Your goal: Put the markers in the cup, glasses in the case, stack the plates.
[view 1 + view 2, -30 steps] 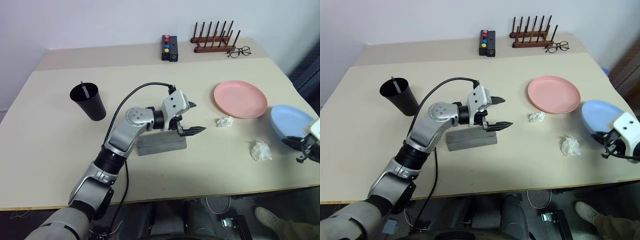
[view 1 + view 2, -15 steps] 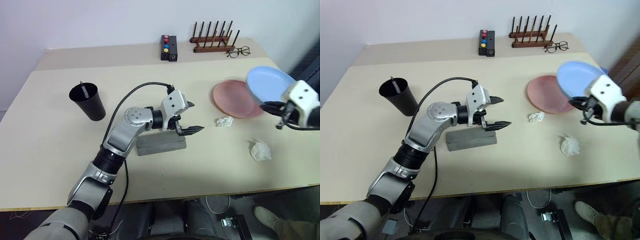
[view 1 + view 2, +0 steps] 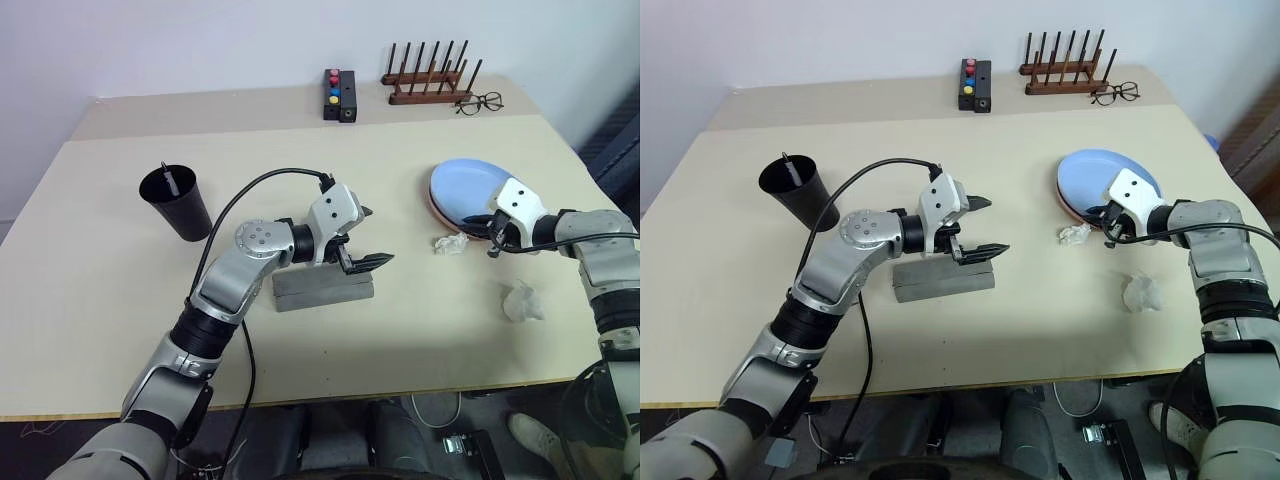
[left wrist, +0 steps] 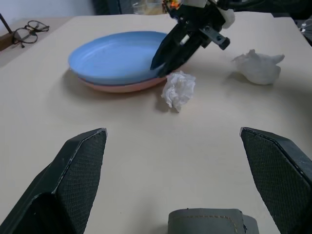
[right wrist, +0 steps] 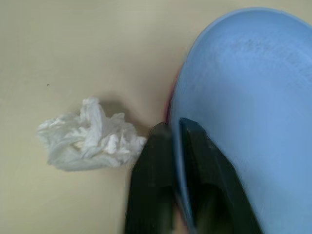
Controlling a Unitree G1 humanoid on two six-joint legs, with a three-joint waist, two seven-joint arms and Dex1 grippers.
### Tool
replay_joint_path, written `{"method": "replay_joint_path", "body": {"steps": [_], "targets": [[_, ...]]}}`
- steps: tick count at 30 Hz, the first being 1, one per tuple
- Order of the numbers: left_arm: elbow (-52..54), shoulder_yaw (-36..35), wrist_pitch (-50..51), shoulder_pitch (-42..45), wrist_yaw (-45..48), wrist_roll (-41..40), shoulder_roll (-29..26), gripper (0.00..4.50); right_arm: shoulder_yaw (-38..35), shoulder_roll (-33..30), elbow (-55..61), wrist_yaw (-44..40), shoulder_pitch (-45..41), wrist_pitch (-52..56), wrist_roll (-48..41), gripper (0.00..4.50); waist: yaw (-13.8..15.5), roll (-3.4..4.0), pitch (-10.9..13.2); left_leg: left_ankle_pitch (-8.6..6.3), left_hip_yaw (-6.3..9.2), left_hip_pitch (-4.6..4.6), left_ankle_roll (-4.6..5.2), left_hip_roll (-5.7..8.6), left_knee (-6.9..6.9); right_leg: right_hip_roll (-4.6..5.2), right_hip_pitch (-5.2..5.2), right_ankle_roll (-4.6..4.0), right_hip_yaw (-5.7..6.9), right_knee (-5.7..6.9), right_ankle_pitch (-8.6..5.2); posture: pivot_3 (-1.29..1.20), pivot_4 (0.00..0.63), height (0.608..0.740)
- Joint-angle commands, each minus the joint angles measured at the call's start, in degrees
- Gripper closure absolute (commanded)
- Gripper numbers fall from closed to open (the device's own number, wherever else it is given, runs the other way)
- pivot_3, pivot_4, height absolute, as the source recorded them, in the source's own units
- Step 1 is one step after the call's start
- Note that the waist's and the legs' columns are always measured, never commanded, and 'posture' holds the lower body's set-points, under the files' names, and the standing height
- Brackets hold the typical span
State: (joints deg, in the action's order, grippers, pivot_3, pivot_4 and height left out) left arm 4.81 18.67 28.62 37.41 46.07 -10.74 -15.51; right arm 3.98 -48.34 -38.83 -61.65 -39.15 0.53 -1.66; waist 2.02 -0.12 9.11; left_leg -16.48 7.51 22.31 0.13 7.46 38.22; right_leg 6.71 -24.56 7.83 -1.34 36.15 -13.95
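The light blue plate [image 3: 465, 185] lies on top of the salmon pink plate [image 4: 117, 88], whose rim peeks out underneath. My right gripper [image 5: 175, 131] sits at the blue plate's near rim, one finger above and one below it, shut on the rim. My left gripper [image 3: 375, 237] hovers open and empty just above the closed grey case [image 3: 322, 288]. The black cup [image 3: 180, 205] stands at the left with a marker [image 3: 168, 180] sticking up inside. The glasses are beside the peg rack.
Two crumpled white tissues lie on the table, one [image 3: 451, 243] beside the plates, the other [image 3: 522, 300] nearer the front edge. At the back stand a wooden peg rack [image 3: 428, 80], thin wire spectacles [image 3: 480, 102] and a black box with coloured buttons [image 3: 338, 95].
My right gripper carried the blue plate up from the table's right edge, leftward, and set it down on the pink plate. The left gripper has stayed over the case.
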Motion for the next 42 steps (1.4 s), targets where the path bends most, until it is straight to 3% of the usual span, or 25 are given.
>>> {"method": "replay_joint_path", "body": {"steps": [1,4,13,16,19,25,30,42], "targets": [[2.48,-1.07,0.49,-0.13,-0.39,-0.78,0.0,0.0,-0.84,-0.24,-0.79,0.79,-2.01,-2.0,0.77,2.1,-0.01,0.0,0.0,0.0,0.0,0.0,0.0,0.0,0.0,0.0,0.0,0.0,0.0,0.0,0.0,0.0,0.15,0.74],[2.48,-0.99,0.65,-0.19,-0.46,-0.8,0.07,0.0,-1.66,-0.42,0.66,1.14,-1.99,-1.44,0.42,0.65,-0.22,0.0,0.0,0.0,0.0,0.0,0.0,0.0,0.0,0.0,0.0,0.0,0.0,0.0,0.0,0.0,0.15,0.74],[0.4,0.09,-0.56,-0.46,3.0,-1.32,-0.88,0.0,-11.92,-8.61,22.38,-2.23,4.46,16.3,-9.55,0.65,0.02,0.03,0.0,0.0,0.03,0.04,0.0,0.01,-0.02,0.01,-0.03,0.0,0.0,-0.01,0.0,0.0,0.15,0.74],[-0.14,1.0,-1.27,-1.21,5.43,-1.47,-1.74,0.0,-17.74,-12.15,30.08,-4.6,11.29,25.1,-15.08,0.65,0.28,0.03,0.0,0.0,0.04,0.04,0.0,0.0,-0.03,0.01,-0.03,-0.01,0.01,-0.02,0.0,0.0,0.15,0.74],[-1.0,1.8,-2.81,-1.76,7.84,-1.39,-2.64,0.0,-24.39,-15.41,36.95,-6.47,24.22,31.15,-16.89,0.65,0.66,0.03,0.0,-0.01,0.1,0.05,0.01,0.01,0.0,0.03,0.02,-0.01,0.05,-0.03,0.0,0.0,0.15,0.74],[-3.02,2.54,-5.76,-1.16,10.74,-0.99,-3.46,0.0,-33.75,-14.26,46.3,-4.31,42.37,38.83,-18.51,0.65,-0.06,0.12,-0.05,-0.03,-0.04,0.02,0.04,0.01,0.0,0.06,-0.01,-0.01,-0.04,-0.01,0.0,0.0,0.15,0.74],[-4.34,3.2,-7.56,-0.08,12.47,-0.62,-3.13,0.0,-34.01,-11.98,47.34,-1.13,46.31,38.84,-18.38,0.65,0.17,0.11,-0.04,-0.03,-0.06,-0.02,0.04,-0.01,0.0,0.04,0.03,0.0,-0.04,0.0,0.0,0.0,0.15,0.74],[-3.82,4.95,-8.87,0.34,18.01,-0.54,-4.55,0.0,-26.53,-9.79,47.18,0.38,45.46,41.04,-20.72,0.65,0.19,0.07,-0.02,-0.03,-0.05,-0.01,0.04,-0.01,0.01,0.05,0.04,0.0,-0.03,-0.01,0.0,0.0,0.15,0.74]]}}
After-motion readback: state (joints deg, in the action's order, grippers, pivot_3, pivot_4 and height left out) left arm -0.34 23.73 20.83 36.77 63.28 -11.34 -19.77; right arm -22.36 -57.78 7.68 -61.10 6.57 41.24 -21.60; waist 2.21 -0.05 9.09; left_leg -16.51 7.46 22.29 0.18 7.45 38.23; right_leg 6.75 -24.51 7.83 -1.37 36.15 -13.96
